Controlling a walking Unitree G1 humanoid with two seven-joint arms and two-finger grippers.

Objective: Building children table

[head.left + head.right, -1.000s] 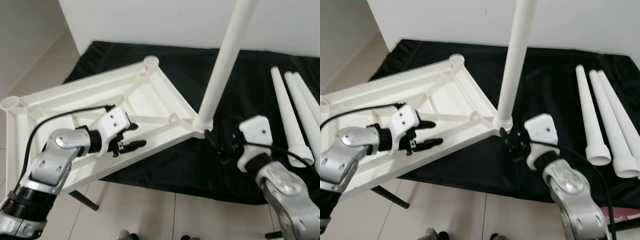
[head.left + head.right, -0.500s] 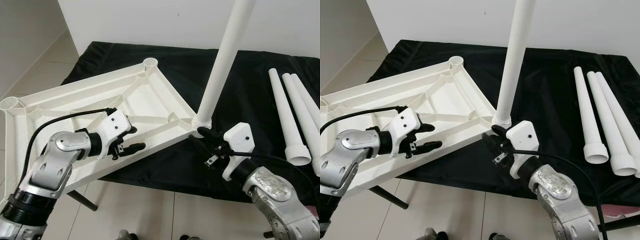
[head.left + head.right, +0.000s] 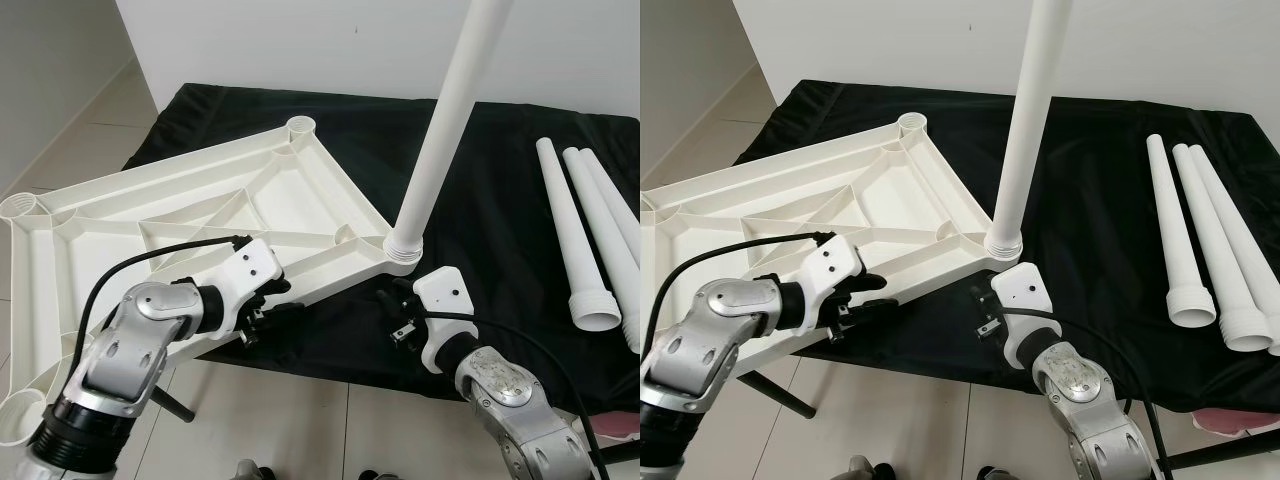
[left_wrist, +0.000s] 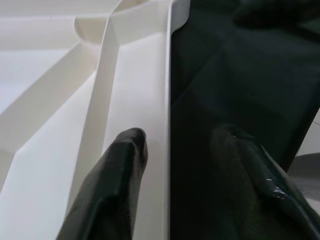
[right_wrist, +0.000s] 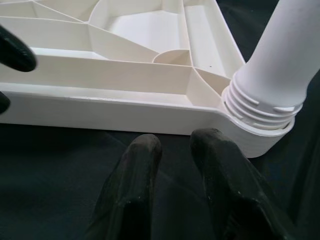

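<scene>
The white tabletop (image 3: 200,200) lies upside down, its ribbed underside up, on a black-draped table (image 3: 500,190). One white leg (image 3: 445,120) stands upright, screwed into the tabletop's near right corner socket (image 3: 405,245). My left gripper (image 3: 283,303) is open and straddles the tabletop's near rim (image 4: 169,100), with one finger (image 4: 117,175) inside the rim and the other outside, neither touching it. My right gripper (image 3: 393,312) hovers over the black cloth just in front of the corner socket (image 5: 260,135). Its fingers (image 5: 142,165) are close together with nothing between them.
Three loose white legs (image 3: 570,230) lie side by side at the table's right. The tabletop's left part overhangs the table over a tiled floor (image 3: 300,430). A white wall (image 3: 300,40) runs behind. A dark table strut (image 3: 170,405) shows below.
My left gripper has slid from inside the tabletop down to its near rim. My right gripper has swung left and in, to just in front of the corner socket.
</scene>
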